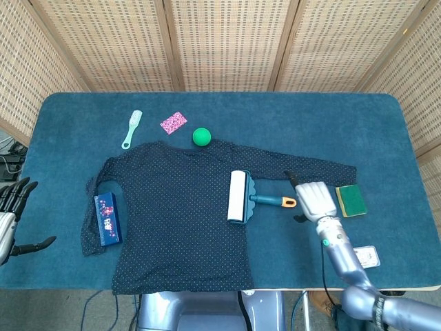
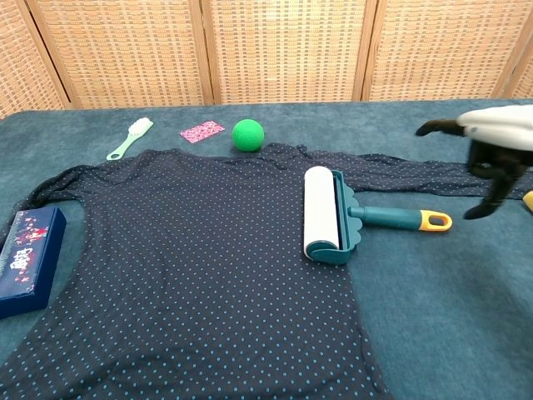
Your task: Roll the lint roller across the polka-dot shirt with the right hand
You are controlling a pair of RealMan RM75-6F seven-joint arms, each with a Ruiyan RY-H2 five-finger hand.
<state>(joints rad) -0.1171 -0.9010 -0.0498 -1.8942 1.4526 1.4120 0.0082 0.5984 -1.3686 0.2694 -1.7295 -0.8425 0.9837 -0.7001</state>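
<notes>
A dark polka-dot shirt (image 1: 172,207) (image 2: 183,258) lies flat across the blue table. The lint roller (image 1: 238,196) (image 2: 323,215) rests on the shirt's right side, white roll on the cloth, its teal handle with a yellow tip (image 1: 289,202) (image 2: 435,221) pointing right. My right hand (image 1: 313,197) (image 2: 491,146) hovers just right of the handle tip, fingers apart, holding nothing. At the table's left edge my left hand (image 1: 12,207) stays empty with spread fingers, seen only in the head view.
A green ball (image 1: 201,136) (image 2: 247,134), a pink card (image 1: 173,123) and a light green brush (image 1: 131,129) lie beyond the shirt. A blue box (image 1: 107,218) (image 2: 29,258) sits on the left sleeve. A green-yellow sponge (image 1: 351,200) and a small packet (image 1: 365,256) lie at right.
</notes>
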